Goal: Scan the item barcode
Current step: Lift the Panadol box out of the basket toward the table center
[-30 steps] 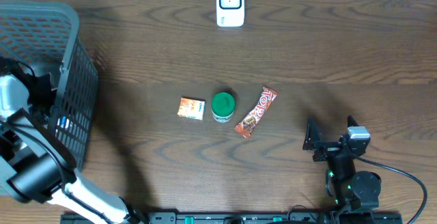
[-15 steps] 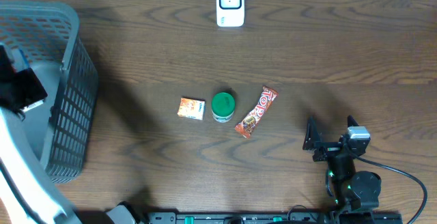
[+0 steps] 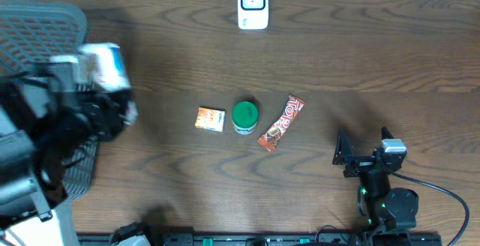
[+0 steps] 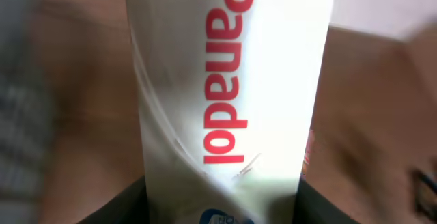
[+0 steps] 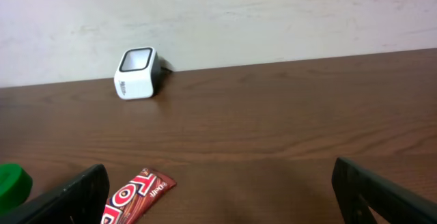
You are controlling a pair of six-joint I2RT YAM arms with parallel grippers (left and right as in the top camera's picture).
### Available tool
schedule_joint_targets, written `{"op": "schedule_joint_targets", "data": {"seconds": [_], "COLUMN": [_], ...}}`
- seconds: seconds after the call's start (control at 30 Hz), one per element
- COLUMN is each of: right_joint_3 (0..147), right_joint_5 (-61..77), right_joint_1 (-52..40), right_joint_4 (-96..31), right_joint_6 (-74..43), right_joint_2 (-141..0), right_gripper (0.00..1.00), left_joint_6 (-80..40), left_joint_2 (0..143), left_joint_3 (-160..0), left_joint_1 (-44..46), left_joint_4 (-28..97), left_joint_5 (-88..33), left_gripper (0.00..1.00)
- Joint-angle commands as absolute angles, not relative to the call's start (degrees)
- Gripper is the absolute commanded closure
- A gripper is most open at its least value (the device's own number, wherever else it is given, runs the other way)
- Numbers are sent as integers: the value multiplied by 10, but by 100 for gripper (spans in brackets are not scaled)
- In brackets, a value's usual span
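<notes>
White cardboard fills my left wrist view: a Panadol box (image 4: 225, 80), red lettering running along its length, clamped low on its sides by the left gripper (image 4: 222, 207). I take that hold as deliberate: gripping one end leaves the long faces bare for the scanner (image 3: 253, 4). No barcode shows on this face, so I judge the box needs turning.

Overhead gives me what the wrist cannot. The box hangs blurred in the air beside the grey basket (image 3: 52, 17), well apart from the scanner at the table's far edge.

My right gripper (image 5: 220, 183) sits low, jaws spread wide with nothing between them. Its camera shows the scanner's dark window angled upward, with the red-wrapped snack bar (image 5: 136, 195) nearby.
</notes>
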State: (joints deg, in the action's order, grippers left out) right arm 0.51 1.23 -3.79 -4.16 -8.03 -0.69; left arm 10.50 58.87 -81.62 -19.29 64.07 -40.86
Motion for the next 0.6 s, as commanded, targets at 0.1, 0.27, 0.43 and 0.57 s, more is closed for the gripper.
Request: {"op": "schedule_joint_targets", "data": {"seconds": [0.1,0.27,0.43,0.57], "right_joint_3": [3,3,3,3], "right_joint_5": [7,7,7,7], "right_joint_1": [-43,-43,-43,-43], "right_joint_4": [-43,-43,-43,-43], "right_joint_6": [-72,-72,-72,-72], "right_joint_2": [-4,-4,-4,-4], "right_gripper": [1,1,1,1], "left_joint_6": [128,178,242,272], "left_joint_2": [619,672,734,780], "left_joint_3": [-759,-706,-660,-635], "left_joint_1": [-70,-10,18,21], "left_joint_4": [640,642,642,642], "left_joint_5": [-434,-406,-402,-376], "left_gripper": [48,48,48,48]}}
